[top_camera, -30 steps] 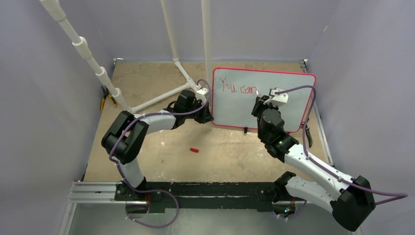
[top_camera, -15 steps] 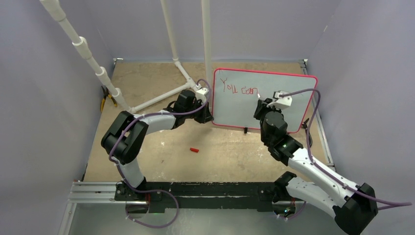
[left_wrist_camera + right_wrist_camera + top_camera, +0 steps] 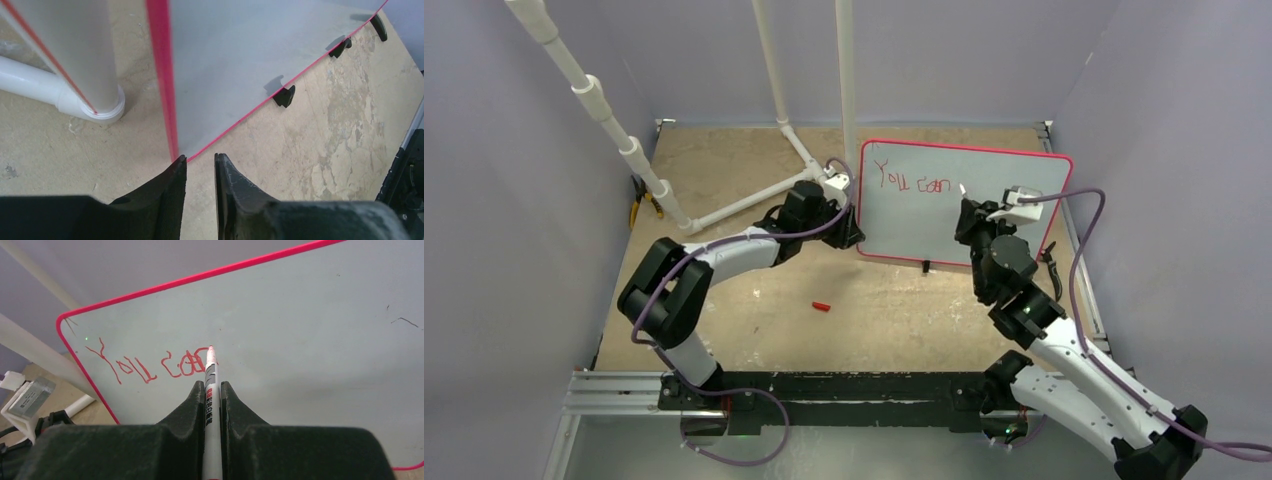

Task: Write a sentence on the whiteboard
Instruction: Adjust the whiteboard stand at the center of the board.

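Observation:
The whiteboard [image 3: 904, 225] stands tilted at the back right, white with a red-pink frame and black feet [image 3: 285, 95]. The sentence [image 3: 911, 180] reads "You can" in red at its upper left and also shows in the right wrist view [image 3: 145, 367]. My right gripper [image 3: 965, 207] is shut on a white marker [image 3: 211, 375], whose red tip is just off the board face near the end of "can". My left gripper [image 3: 200, 159] is narrowly open at the board's lower left corner [image 3: 177, 150]. Only table and a bit of the board's frame show between its fingers.
A white PVC pipe frame [image 3: 774, 190] stands behind and left of the board, with an upright pipe [image 3: 75, 60] close to its left edge. A small red cap [image 3: 822, 307] lies on the table in front. Yellow-handled pliers [image 3: 642, 205] lie at the left wall.
My right arm has moved right along the board with the marker, its tip now just past the last letter. My left arm has shifted slightly at the board's corner.

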Tool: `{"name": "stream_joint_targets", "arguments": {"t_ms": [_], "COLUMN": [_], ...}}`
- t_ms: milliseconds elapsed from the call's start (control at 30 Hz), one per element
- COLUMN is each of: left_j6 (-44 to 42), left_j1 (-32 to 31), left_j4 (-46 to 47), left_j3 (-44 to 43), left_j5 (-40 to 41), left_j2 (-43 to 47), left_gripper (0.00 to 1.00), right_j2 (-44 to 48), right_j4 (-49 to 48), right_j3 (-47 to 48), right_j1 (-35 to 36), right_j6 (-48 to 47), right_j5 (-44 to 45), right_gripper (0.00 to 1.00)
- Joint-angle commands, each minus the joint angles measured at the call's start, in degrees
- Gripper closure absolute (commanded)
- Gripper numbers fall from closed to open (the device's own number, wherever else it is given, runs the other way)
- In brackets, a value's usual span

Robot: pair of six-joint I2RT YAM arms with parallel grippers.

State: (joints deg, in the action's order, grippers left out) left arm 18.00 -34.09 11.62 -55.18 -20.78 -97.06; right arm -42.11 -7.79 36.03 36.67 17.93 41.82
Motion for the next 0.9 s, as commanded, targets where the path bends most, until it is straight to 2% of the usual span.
{"name": "stream_joint_targets", "arguments": {"t_ms": [0,133,367,533,700,867], "left_j6": [-2.0,1.93,14.26,20.34,21.91,24.53], "left_j1": [-5.37,-12.16,-22.09,-25.92,-29.28,-30.03], "left_j4": [-2.82,-3.11,7.68,13.32,14.27,14.34], "left_j3": [-3.11,-4.25,-3.43,-4.35,-7.82,-10.63], "left_j5": [8.9,16.9,28.97,35.92,41.55,44.23], "left_j2": [5.51,6.37,0.36,-6.65,-12.09,-17.51], "left_gripper": [0.72,0.67,0.6,0.55,0.5,0.46], "right_j2": [1.9,4.34,8.02,9.41,10.52,11.07], "right_j4": [0.13,-1.48,-2.94,-3.68,-4.16,-5.08], "right_j3": [3.34,3.97,5.45,5.67,5.26,4.88], "right_j1": [-0.29,-0.33,-0.31,-0.29,-0.29,-0.3], "right_j6": [-1.75,-2.65,-3.78,-4.15,-3.96,-3.96], "right_j5": [0.16,-0.7,-1.23,-1.38,-2.65,-4.17], "right_gripper": [1.0,1.0,1.0,1.0,1.0,1.0]}}
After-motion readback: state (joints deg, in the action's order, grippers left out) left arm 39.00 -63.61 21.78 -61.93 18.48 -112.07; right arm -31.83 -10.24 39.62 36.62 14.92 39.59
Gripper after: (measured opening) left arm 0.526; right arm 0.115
